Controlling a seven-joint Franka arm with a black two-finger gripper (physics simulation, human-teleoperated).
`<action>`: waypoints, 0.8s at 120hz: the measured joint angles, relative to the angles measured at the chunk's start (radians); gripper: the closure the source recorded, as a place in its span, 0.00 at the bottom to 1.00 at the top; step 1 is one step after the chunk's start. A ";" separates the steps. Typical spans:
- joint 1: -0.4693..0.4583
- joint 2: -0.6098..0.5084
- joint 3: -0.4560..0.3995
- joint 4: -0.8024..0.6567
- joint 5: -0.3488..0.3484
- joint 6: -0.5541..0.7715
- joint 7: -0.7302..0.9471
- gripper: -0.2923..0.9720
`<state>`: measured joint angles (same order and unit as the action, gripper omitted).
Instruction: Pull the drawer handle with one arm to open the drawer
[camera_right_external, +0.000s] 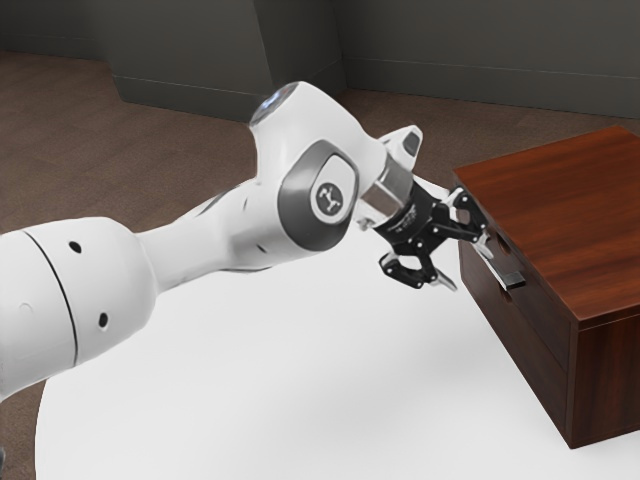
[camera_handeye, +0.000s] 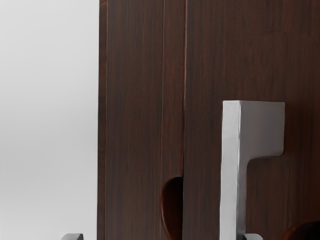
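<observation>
A dark wooden cabinet (camera_right_external: 560, 200) stands on the white bench (camera_right_external: 300, 400), right in front of the jaws, with brown floor (camera_right_external: 100, 110) beyond. Nothing lies between the jaws and the cabinet face. The white arm (camera_right_external: 200, 250) reaches in across the bench behind them. The jaws are released and spread wide, gripping nothing. The silver handle (camera_right_external: 505, 268) on the upper drawer (camera_right_external: 545, 315) sits just ahead of them. In the wrist view the handle (camera_handeye: 240, 170) runs down close beside one grey fingertip, well apart from the other fingertip (camera_handeye: 73, 236). Whether that nearer tip touches it is unclear.
</observation>
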<state>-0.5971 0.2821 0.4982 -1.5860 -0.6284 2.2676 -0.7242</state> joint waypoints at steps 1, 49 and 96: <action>0.000 0.001 0.000 0.000 0.000 0.000 0.000 0.48; 0.012 0.027 -0.002 0.019 0.000 -0.011 -0.003 0.50; 0.030 -0.003 0.023 0.012 0.006 -0.142 -0.005 0.51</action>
<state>-0.5669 0.2792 0.5209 -1.5738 -0.6220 2.1260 -0.7294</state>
